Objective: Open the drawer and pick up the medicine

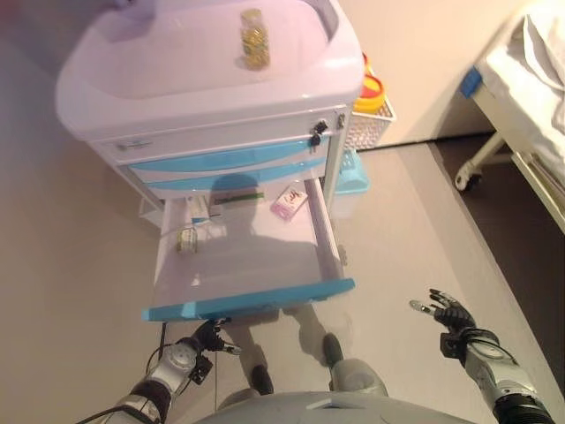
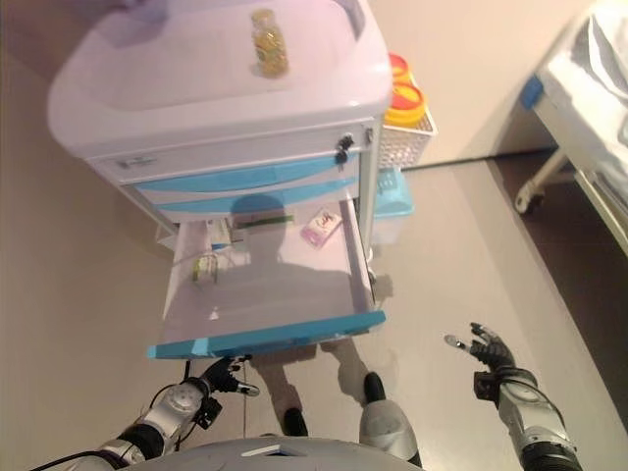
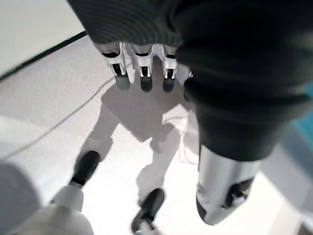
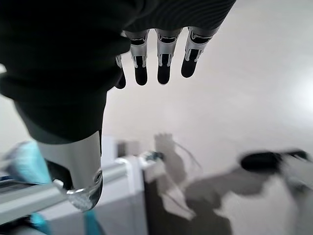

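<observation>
Drawer [image 1: 247, 305] standing open, pink medicine box [image 1: 289, 203] lying inside, beyond fingers; left hand [image 1: 210, 336] and right hand [image 1: 448, 311] hanging loose-fingered, holding nothing.

No readable text anywhere. Only small blurred print on the pink box [image 1: 289, 203] and on the packets [image 1: 199, 214] inside the open drawer [image 1: 248, 303], and on a bottle [image 1: 254, 38] label on the cart [image 1: 132, 84] top; too small to read.

Bright overhead light, soft shadow across the open drawer [image 1: 247, 265], blurred wrist views.
</observation>
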`<state>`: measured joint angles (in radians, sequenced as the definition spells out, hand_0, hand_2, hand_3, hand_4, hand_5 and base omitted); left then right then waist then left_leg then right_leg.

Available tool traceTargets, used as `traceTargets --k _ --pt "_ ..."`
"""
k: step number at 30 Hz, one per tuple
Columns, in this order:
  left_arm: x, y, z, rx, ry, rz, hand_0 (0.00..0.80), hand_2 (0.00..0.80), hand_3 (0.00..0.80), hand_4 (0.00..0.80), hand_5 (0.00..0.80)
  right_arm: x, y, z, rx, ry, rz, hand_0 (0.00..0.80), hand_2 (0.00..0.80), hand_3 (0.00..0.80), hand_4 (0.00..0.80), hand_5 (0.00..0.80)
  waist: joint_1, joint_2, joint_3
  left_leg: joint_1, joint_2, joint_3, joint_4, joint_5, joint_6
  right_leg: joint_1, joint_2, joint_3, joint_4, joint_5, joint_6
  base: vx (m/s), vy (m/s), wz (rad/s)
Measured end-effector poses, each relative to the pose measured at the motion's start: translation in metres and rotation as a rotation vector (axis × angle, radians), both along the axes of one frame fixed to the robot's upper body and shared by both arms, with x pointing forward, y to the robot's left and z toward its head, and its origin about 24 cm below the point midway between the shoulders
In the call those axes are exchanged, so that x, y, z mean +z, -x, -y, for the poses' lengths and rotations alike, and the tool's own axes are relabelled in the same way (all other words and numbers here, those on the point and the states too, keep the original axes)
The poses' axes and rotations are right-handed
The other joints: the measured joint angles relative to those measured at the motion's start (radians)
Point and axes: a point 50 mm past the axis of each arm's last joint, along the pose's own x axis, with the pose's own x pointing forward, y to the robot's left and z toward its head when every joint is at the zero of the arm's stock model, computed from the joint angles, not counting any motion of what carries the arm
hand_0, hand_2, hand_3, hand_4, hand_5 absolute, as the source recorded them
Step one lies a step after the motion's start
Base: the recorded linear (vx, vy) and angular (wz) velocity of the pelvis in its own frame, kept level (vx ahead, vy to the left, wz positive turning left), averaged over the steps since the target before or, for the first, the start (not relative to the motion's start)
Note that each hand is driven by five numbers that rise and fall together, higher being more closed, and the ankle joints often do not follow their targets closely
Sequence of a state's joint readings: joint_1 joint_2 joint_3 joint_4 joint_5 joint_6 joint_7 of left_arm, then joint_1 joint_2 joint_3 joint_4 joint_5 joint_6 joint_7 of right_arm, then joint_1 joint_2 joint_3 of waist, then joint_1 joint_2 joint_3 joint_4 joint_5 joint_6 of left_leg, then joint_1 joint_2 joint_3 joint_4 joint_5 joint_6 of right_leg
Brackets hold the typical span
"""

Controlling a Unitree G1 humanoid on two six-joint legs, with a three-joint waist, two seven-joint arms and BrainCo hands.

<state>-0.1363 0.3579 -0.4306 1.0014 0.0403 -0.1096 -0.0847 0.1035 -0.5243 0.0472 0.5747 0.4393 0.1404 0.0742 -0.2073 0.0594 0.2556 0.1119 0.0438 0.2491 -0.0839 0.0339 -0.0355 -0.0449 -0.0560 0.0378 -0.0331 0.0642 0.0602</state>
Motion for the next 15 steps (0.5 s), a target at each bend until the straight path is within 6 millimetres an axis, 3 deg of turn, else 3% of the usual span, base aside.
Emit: traceTargets --k 5,9,15 --pt "0.030 -0.043 -0.034 0.001 -0.099 0.077 0.000 0.000 0.000 0.000 0.000 -0.021 0.010 -0.013 0.040 -0.291 -0.038 0.000 0.000 0.000 0.000 0.000 -0.042 -0.005 0.118 -0.079 -0.010 0.022 0.053 -0.007 0.009 -0.107 -0.003 0.047 0.069 0.006 0.003 -0.140 0.145 -0.29" --pt "0.065 -0.078 -0.061 0.061 -0.101 0.165 0.000 0.000 0.000 0.000 0.000 -0.032 0.022 -0.011 0.054 -0.387 -0.072 0.000 0.000 0.000 0.000 0.000 -0.053 -0.004 0.205 -0.120 -0.013 0.051 0.093 -0.017 0.014 -0.168 -0.004 0.085 0.117 0.007 0.005 -0.084 0.137 -0.25" --pt "0.121 -0.117 -0.091 0.162 -0.059 0.324 0.000 0.000 0.000 0.000 0.000 -0.019 0.000 -0.011 0.055 -0.465 0.085 0.000 0.000 0.000 0.000 0.000 -0.087 -0.003 0.271 -0.225 -0.010 0.059 0.193 -0.044 0.015 -0.267 -0.002 0.097 0.185 0.006 0.003 -0.062 0.077 -0.07"
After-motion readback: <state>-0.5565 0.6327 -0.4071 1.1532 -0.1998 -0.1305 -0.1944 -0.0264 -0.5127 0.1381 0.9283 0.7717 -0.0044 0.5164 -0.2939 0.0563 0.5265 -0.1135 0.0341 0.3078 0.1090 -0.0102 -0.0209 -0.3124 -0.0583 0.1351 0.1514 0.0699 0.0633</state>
